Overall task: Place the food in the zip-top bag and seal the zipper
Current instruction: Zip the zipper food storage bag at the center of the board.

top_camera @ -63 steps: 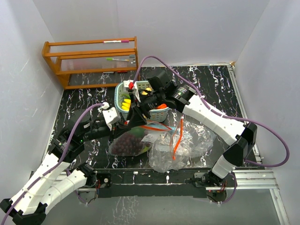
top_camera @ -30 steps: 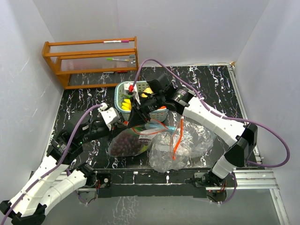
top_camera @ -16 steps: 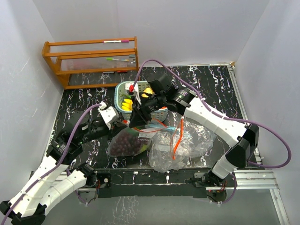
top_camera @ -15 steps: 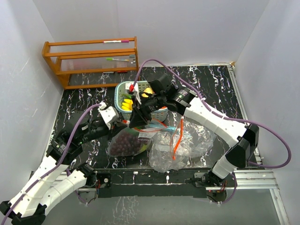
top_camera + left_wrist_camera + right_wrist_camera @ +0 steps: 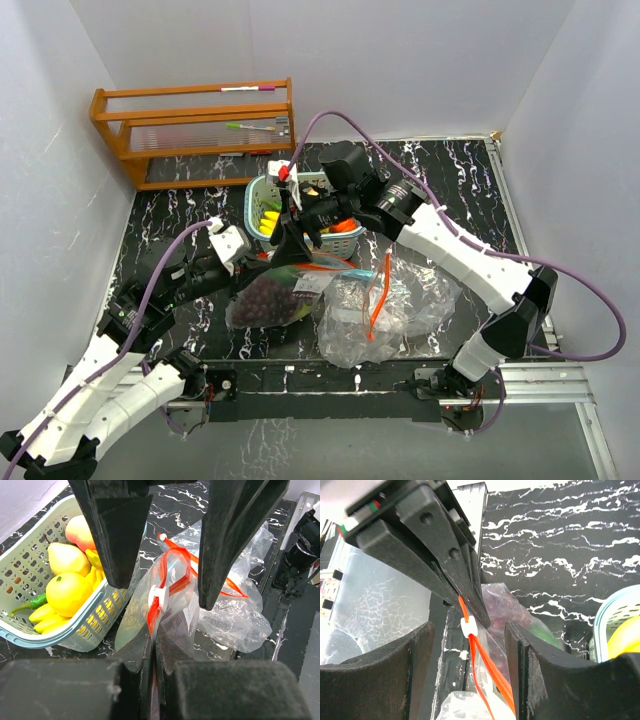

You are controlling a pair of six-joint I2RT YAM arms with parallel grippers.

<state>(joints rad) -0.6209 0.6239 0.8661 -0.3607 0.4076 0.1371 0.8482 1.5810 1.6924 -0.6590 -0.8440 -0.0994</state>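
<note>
Left gripper (image 5: 153, 644): clamped on zip-top bag (image 5: 268, 302) rim; hold it steady.
Right gripper (image 5: 470, 630): jaws apart; close on the slider (image 5: 160, 597).

Two zip-top bags on show: grape-filled bag (image 5: 262, 302), crumpled bag (image 5: 400, 300). One green basket (image 5: 85, 625). One wooden rack (image 5: 190, 92), far-left corner of the tabletop (image 5: 460, 185).

We see a rack (image 5: 195, 135) at the back left of the table (image 5: 460, 190). A basket (image 5: 252, 205) sits in front of the rack, a bit to the right, near the middle of the table. Fruits (image 5: 67, 592) lie in the basket. In front of the basket lies 1 zip bag (image 5: 305, 283) with grapes (image 5: 262, 302) in it. Right beside it, on its right, lies 1 other bag (image 5: 400, 300). The 2 bags are near the front edge.
</note>
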